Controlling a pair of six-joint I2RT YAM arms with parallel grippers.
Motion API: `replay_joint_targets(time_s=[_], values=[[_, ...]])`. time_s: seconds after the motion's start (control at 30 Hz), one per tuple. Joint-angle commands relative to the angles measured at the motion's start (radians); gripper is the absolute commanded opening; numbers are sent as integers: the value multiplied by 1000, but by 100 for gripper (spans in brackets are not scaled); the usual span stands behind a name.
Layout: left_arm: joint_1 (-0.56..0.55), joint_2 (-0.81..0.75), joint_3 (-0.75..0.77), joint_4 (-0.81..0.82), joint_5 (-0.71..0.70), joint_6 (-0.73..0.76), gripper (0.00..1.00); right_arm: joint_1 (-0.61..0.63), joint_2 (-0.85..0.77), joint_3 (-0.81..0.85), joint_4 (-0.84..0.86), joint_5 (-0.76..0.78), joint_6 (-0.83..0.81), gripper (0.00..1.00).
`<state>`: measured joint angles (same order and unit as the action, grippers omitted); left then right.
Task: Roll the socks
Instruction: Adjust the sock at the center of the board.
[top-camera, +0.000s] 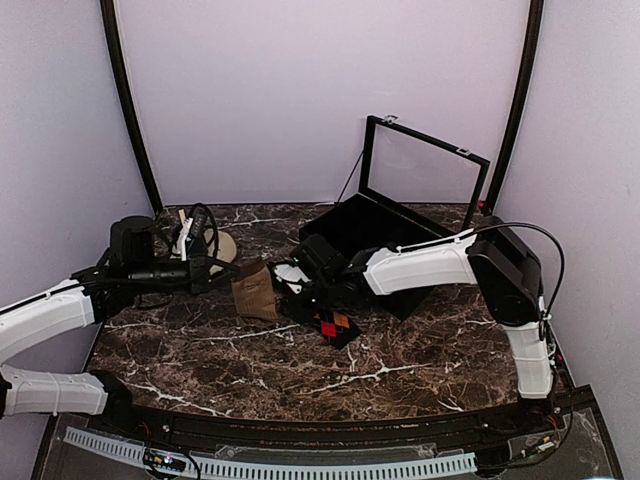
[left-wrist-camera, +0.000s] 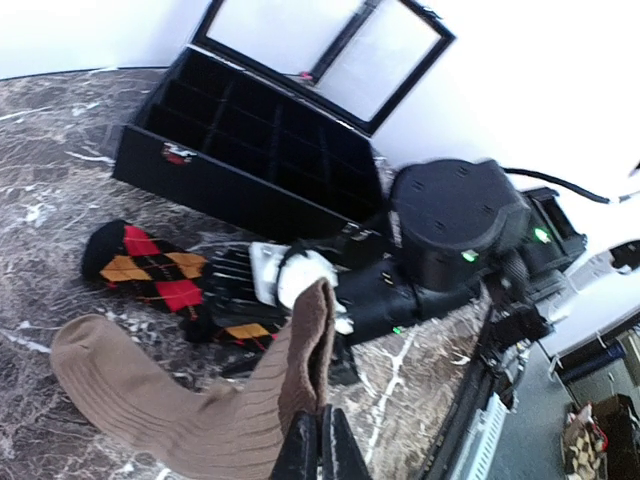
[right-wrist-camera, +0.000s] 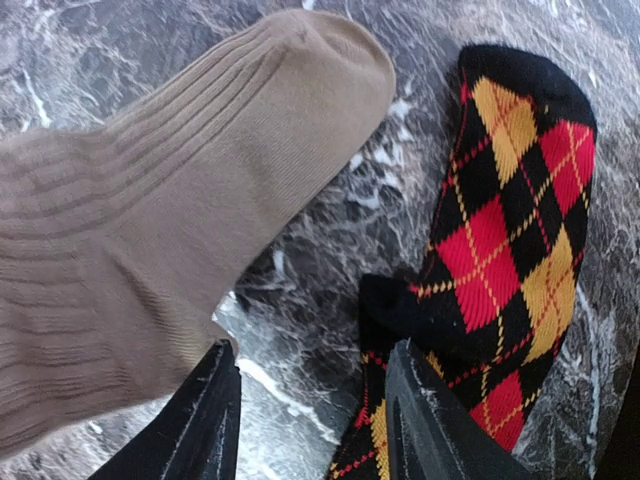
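- Hiding partly under the right gripper (right-wrist-camera: 315, 410), the argyle sock (right-wrist-camera: 500, 230) lies flat before the black case (left-wrist-camera: 230, 180).
- The left gripper (left-wrist-camera: 320, 450) clamps the ribbed tan sock (left-wrist-camera: 180, 410) by its raised cuff, there too.
- The right gripper gapes, empty.

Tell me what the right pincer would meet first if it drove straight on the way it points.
Likely bare table: the open gap of the right pincer frames marble between the socks. The tan sock edges one finger, the argyle sock the other, so either might brush first; depth is unclear.
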<state>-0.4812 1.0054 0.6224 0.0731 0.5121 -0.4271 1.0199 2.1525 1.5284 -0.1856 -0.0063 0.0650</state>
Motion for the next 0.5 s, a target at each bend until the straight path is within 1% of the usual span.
replay_joint_targets(time_s=[0.0, 0.2, 0.33, 0.47], values=[[4, -67, -34, -70, 117, 24, 0, -6, 7, 56, 13, -51, 29, 46], [3, -154, -74, -134, 146, 14, 0, -4, 8, 78, 48, -87, 87, 46], [3, -217, -101, -179, 130, 14, 0, -3, 35, 104, 55, -152, 123, 47], [4, -242, -106, -203, 117, 8, 0, -2, 73, 125, 69, -231, 166, 46]])
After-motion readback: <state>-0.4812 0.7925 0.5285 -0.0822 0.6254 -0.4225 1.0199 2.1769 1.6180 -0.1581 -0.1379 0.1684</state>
